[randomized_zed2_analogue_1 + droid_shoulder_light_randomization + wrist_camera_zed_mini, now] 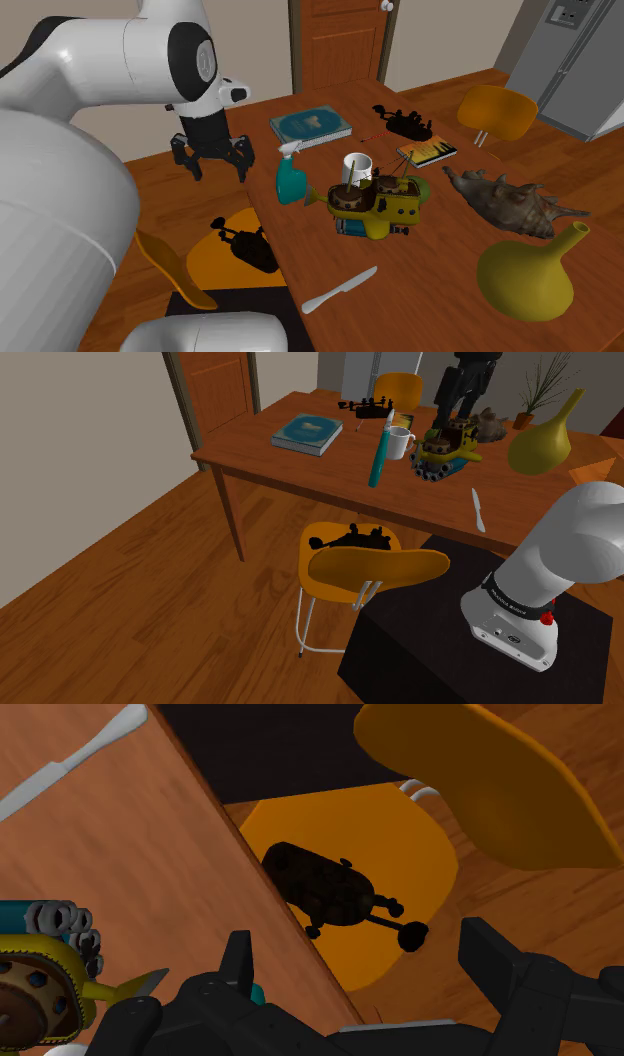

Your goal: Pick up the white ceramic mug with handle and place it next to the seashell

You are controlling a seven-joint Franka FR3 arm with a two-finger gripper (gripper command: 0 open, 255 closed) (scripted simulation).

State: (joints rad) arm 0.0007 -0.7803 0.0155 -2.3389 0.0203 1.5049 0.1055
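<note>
We see the end effector (216,162) hanging in the air with its two black fingers spread wide and nothing between them. In the wrist view the fingers frame the table's edge and, below it, an orange chair (400,834) with a small black toy (330,889) lying on its seat.

The mug (357,167) is white with a handle. It stands upright on the wooden table (430,265), and the end effector does not touch it. A teal spray bottle (291,180) stands just beside it, and a yellow toy vehicle (378,205) sits just in front of it in the second exterior view.

The seashell (505,200) is brown and spiky. It lies on the same table, apart from the mug, towards the second exterior view's right and beyond the toy vehicle.

Near the seashell stands a yellow gourd-shaped vase (525,275). A pale knife (340,290) lies flat near the table's edge, and a teal book (311,125) lies farther along the table.
</note>
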